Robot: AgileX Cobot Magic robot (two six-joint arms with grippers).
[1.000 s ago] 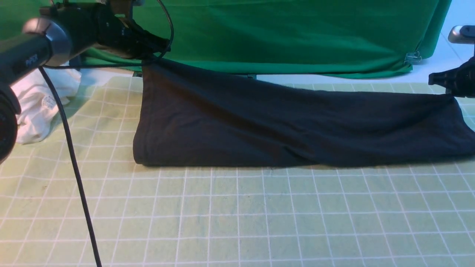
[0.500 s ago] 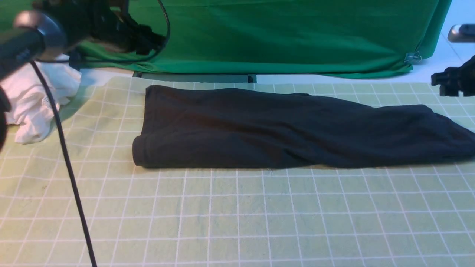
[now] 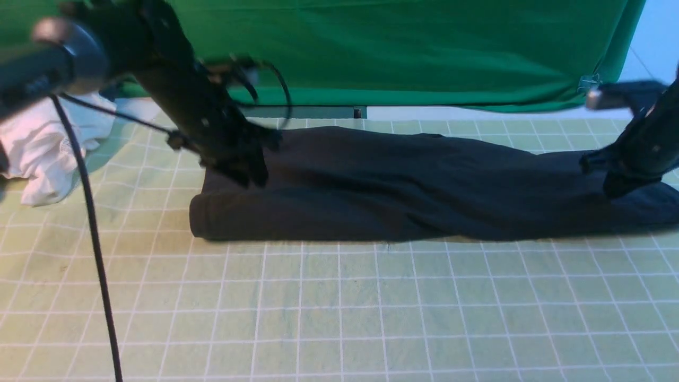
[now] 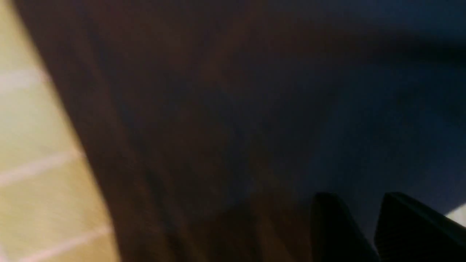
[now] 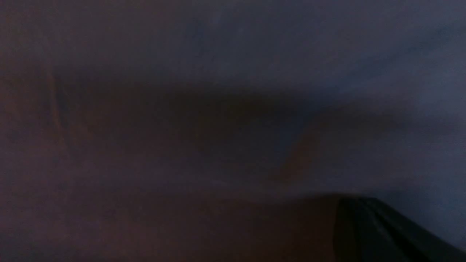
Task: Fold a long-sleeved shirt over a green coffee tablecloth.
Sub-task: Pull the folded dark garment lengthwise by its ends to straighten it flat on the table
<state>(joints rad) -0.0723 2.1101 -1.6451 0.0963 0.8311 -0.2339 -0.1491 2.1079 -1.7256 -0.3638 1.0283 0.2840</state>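
Note:
The long-sleeved shirt [image 3: 414,185] is black and lies folded into a long band across the green coffee tablecloth [image 3: 371,307], a pale mint cloth with white grid lines. My left gripper [image 3: 249,175] is above the shirt's left end. In the left wrist view its fingertips [image 4: 327,218] stand a narrow gap apart over the dark fabric [image 4: 233,91], beside the cloth [image 4: 32,145]. My right gripper [image 3: 615,188] hovers just over the shirt's right end. In the right wrist view it [image 5: 355,200] looks shut, with the shirt's fabric [image 5: 218,91] lying beneath it.
A crumpled white garment [image 3: 48,148] lies at the far left. A deep-green drape [image 3: 398,48] hangs behind the table. The left arm's black cable [image 3: 95,254] trails down across the front left of the cloth.
A second ago both grippers held the shirt's far edge up. They let it go and it dropped flat. Both arms then came down toward the shirt's two ends, jaws narrowing.

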